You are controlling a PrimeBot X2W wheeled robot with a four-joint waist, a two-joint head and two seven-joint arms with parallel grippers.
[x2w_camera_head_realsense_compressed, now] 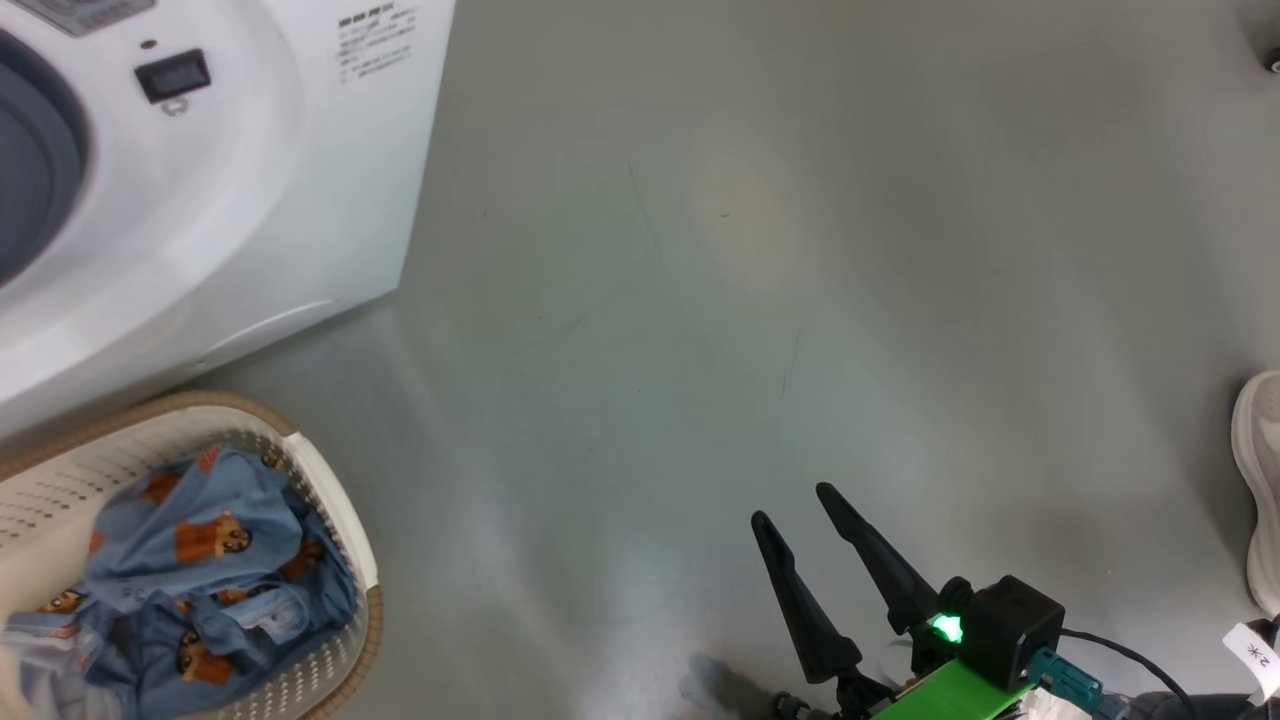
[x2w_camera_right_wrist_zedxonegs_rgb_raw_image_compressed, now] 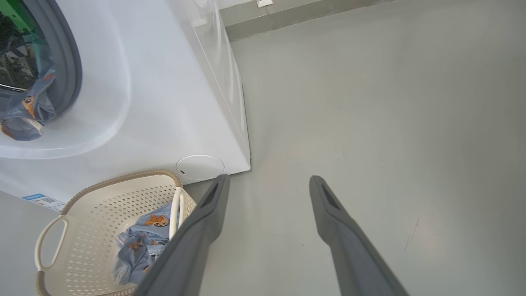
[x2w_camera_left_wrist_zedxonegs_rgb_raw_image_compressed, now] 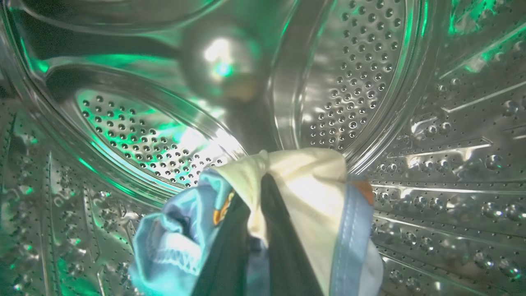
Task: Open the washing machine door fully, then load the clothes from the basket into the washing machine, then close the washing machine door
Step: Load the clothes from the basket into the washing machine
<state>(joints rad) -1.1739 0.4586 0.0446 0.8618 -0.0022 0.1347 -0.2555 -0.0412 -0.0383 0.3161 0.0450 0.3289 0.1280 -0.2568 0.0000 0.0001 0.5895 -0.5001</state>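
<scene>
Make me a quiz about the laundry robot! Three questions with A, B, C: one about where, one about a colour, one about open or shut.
1. Where is the left gripper? A under a table; B inside the steel drum; C on a shelf.
2. What colour are the clothes in the basket? A blue with brown bears; B red; C green.
3. How is the right gripper? A shut on a sock; B shut on a handle; C open, holding nothing.
Answers: 1 B, holed steel surrounds it; 2 A, the bear print shows; 3 C, its jaws stand apart above the floor.
</scene>
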